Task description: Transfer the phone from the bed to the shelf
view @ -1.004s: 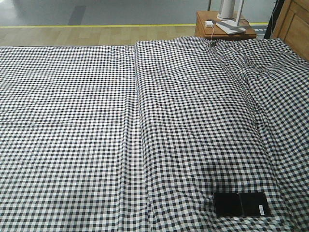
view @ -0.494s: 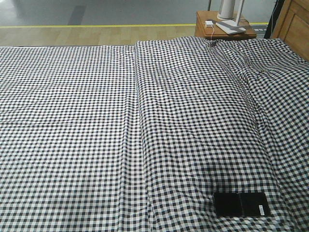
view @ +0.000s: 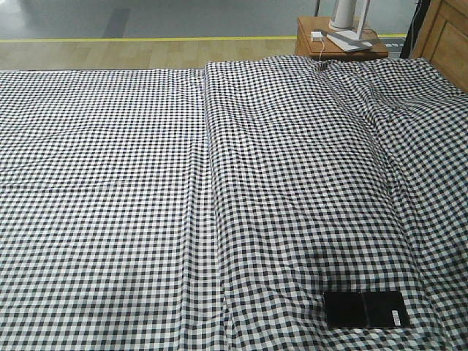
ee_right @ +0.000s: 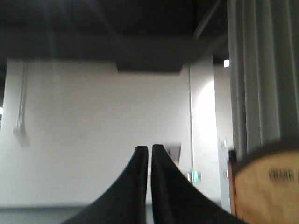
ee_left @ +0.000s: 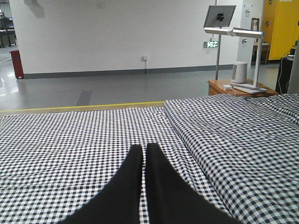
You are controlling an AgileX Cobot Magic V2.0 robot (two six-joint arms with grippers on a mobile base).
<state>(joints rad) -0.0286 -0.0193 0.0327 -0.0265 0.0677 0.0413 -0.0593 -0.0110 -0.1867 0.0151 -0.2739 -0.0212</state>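
Note:
The phone [view: 365, 309], a glossy black slab of two panels with a small white sticker, lies flat on the bed [view: 183, 183] near the front right corner of the front view. The bed's black-and-white check sheet fills that view and the lower part of the left wrist view [ee_left: 70, 140]. My left gripper [ee_left: 144, 149] is shut and empty, held low over the sheet. My right gripper [ee_right: 150, 150] is shut and empty, raised and pointing at a white wall. Neither gripper shows in the front view. The shelf is out of view.
An orange-brown nightstand [view: 307, 42] with a lamp base and a white box stands beyond the bed's far right corner. A wooden headboard [view: 446, 36] rises at the far right. A raised fold [view: 208, 183] runs down the sheet's middle. A wooden panel [ee_right: 271, 186] is close on the right.

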